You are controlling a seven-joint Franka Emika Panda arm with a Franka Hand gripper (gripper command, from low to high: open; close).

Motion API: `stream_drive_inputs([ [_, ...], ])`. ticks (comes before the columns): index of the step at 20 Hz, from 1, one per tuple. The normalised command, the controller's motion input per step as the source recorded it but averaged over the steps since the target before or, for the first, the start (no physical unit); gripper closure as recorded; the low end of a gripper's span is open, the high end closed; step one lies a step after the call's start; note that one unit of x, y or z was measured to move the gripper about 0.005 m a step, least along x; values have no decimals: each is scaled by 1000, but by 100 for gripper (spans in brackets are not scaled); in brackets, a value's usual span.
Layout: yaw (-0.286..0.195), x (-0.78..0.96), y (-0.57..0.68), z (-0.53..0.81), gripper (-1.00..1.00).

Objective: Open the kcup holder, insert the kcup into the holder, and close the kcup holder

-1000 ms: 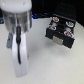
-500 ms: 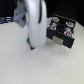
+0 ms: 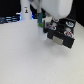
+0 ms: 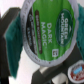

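The gripper [image 3: 41, 26] is clamped on the kcup [image 4: 46, 29], whose green lid fills the wrist view between the fingers [image 4: 11, 42]. It hangs above the white table [image 3: 25, 60], just beside the black kcup holder [image 3: 62, 35].
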Motion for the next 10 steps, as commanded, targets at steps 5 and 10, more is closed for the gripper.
stream_drive_inputs([
  [5, 19, -15, 640, 417, 100],
  [10, 34, -25, 623, 229, 100],
])
